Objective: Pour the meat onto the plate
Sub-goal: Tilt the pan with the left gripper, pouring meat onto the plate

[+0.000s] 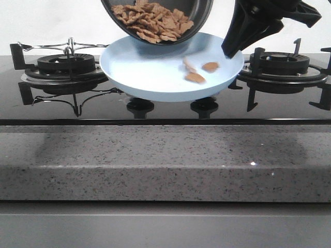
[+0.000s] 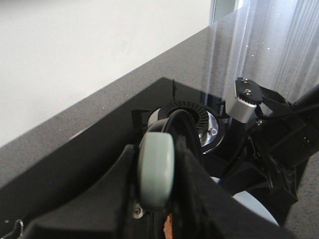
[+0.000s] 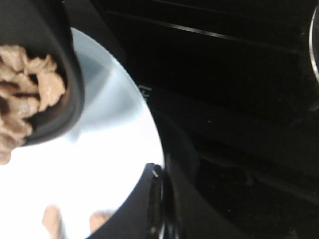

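Note:
The black frying pan (image 1: 200,11) hangs tilted over the pale blue plate (image 1: 155,77), with the heap of orange-brown meat (image 1: 152,19) piled at its lower lip. Three pieces of meat (image 1: 196,77) lie on the plate. My left gripper (image 2: 157,191) is shut on the pan's pale handle (image 2: 156,167); it is out of the front view. My right gripper (image 1: 232,50) is shut on the plate's right rim and holds the plate above the hob. In the right wrist view the gripper (image 3: 162,199) pinches the plate's rim (image 3: 152,129), with the pan (image 3: 67,74) and meat (image 3: 30,99) above the plate.
A gas burner with a black grate stands at the left (image 1: 64,64) and another at the right (image 1: 279,64). Two black knobs (image 1: 139,106) sit under the plate. The speckled grey counter (image 1: 165,160) runs along the front.

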Controlling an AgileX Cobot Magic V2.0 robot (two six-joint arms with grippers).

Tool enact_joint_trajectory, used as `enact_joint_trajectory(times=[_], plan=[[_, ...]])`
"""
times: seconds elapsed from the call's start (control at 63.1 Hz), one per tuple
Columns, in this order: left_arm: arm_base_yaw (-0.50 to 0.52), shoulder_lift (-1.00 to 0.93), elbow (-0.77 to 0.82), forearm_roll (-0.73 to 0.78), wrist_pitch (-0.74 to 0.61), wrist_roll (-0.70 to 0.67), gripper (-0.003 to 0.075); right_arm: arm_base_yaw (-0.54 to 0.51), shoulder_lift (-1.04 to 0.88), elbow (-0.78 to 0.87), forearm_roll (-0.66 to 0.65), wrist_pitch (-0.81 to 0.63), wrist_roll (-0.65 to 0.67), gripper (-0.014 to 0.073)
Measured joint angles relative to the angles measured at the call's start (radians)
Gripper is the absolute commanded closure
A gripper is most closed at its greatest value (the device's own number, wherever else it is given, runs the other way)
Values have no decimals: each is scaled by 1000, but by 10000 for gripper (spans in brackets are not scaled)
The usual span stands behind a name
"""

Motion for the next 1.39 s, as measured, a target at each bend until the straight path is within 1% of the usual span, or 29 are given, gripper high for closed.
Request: enact_joint_trajectory(times=[0.317, 0.571, 0.729, 0.856, 1.078, 1.205, 1.3, 1.395], plan=[[-78, -35, 0, 133, -54, 9, 741, 0, 0, 0, 0, 0, 0, 651], [-174, -60, 0, 246, -129, 9, 741, 0, 0, 0, 0, 0, 0, 651], [-202, -67, 0, 303, -172, 9, 741, 0, 0, 0, -4, 0, 0, 651], [-212, -67, 0, 332, -173, 9, 741, 0, 0, 0, -4, 1, 0, 651], [-212, -67, 0, 351, -173, 9, 741, 0, 0, 0, -5, 1, 0, 651], [-212, -67, 0, 351, -187, -26, 741, 0, 0, 0, -5, 1, 0, 651], [-212, -70, 0, 323, -220, -89, 741, 0, 0, 0, -5, 1, 0, 651], [-189, -80, 0, 247, -237, -124, 741, 0, 0, 0, -5, 1, 0, 651]])
